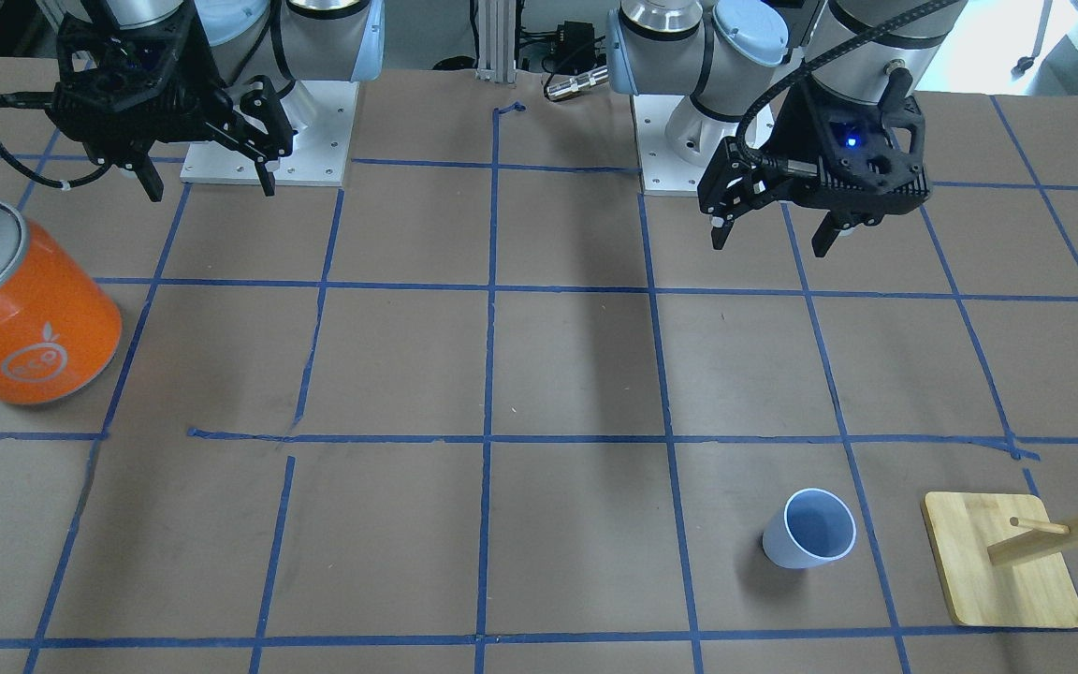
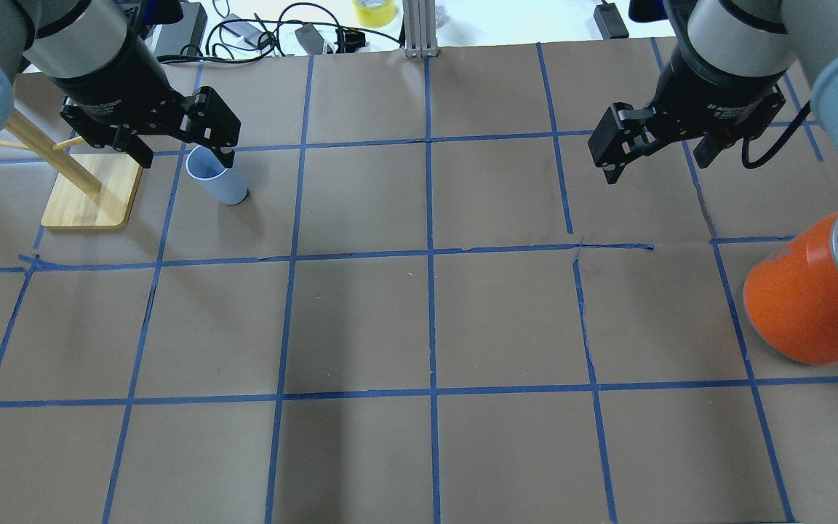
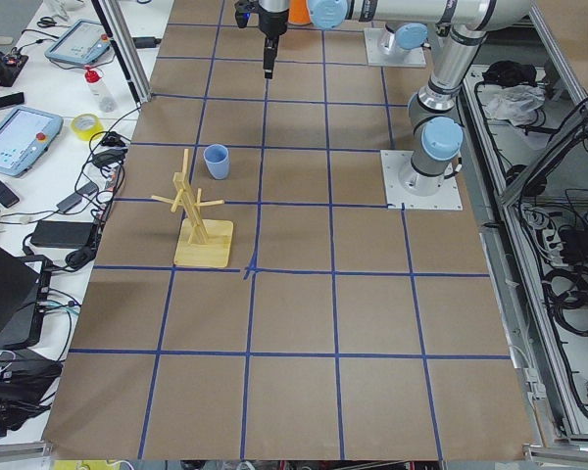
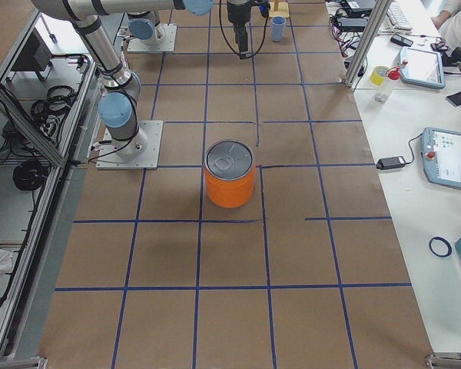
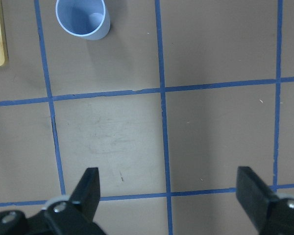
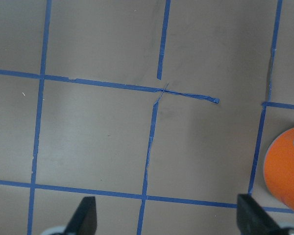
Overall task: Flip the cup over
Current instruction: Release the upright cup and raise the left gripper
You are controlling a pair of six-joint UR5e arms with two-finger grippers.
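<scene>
Our left fingers (image 5: 90, 188) and right fingers (image 6: 85, 215) are hanging wide open, empty. At eleven o'clock the small pale-blue plastic cup (image 5: 83, 18) is standing mouth-up; clipping its rim, we risk toppling it.

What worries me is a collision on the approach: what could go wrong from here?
1. The small pale blue plastic cup stands beside the wooden peg stand; the open left gripper might clip a peg while reaching in.
2. The cup's smooth tapered wall may slip in the grip mid-flip.
</scene>
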